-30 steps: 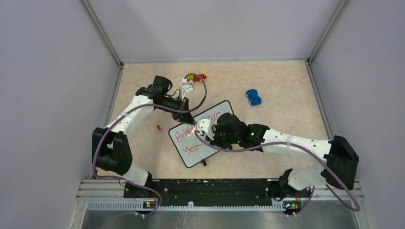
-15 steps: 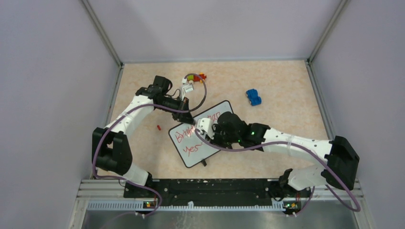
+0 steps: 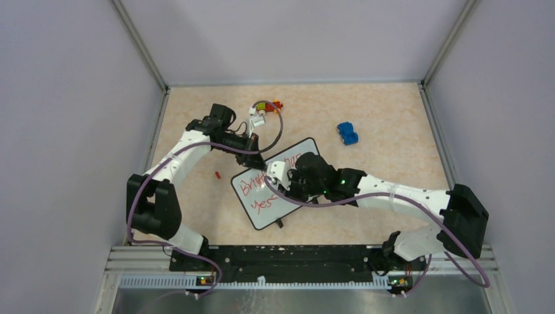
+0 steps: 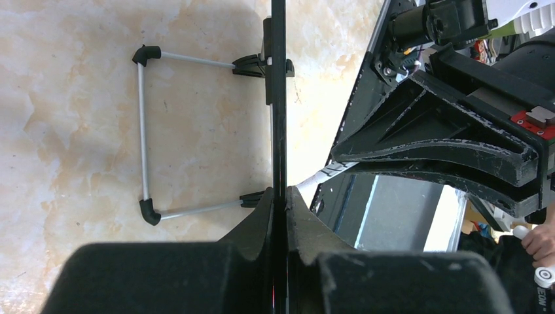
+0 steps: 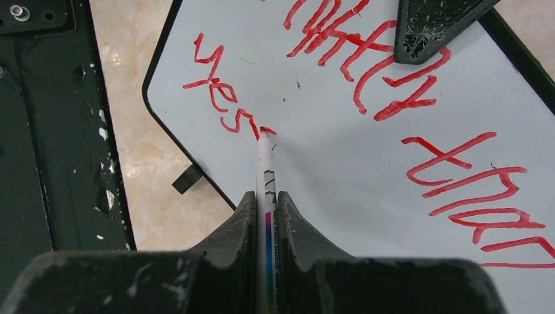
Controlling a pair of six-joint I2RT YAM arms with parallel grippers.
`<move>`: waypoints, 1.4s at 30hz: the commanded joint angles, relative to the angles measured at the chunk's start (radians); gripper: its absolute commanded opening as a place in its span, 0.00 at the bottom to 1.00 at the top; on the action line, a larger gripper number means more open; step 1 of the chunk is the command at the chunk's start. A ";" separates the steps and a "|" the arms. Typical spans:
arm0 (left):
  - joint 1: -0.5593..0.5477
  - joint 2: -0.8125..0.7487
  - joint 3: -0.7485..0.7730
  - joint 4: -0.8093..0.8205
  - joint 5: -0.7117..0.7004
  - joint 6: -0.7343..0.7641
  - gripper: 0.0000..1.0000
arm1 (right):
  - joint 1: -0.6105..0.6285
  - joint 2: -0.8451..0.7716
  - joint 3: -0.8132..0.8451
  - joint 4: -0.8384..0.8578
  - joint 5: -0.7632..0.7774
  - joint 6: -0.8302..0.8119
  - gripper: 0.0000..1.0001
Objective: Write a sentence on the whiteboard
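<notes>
- Whiteboard (image 3: 271,212) lies slanted in the centre of the top view, with the red sentence (image 3: 252,186) on it. The left gripper (image 3: 259,160) is at its upper edge and the right gripper (image 3: 269,182) is over its middle.
- Left wrist view: the left gripper (image 4: 280,196) is clenched on the board's edge, a thin dark strip going up the frame.
- Right wrist view: the right gripper (image 5: 265,199) grasps a white marker (image 5: 265,163). Its tip touches the board just after "yes".
</notes>
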 commanded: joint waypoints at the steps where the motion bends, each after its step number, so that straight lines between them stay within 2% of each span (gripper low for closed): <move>1: -0.013 0.021 0.002 -0.029 -0.006 0.020 0.00 | 0.005 0.008 0.004 0.022 0.008 0.006 0.00; 14: -0.013 0.020 0.001 -0.023 -0.005 0.018 0.00 | 0.013 -0.031 -0.050 -0.013 0.016 -0.002 0.00; 25: -0.013 0.022 0.004 -0.027 -0.003 0.014 0.00 | -0.009 -0.110 -0.008 -0.048 0.038 -0.007 0.00; 42: -0.013 0.021 0.004 -0.028 -0.005 0.014 0.00 | -0.016 -0.053 -0.014 -0.010 0.077 -0.023 0.00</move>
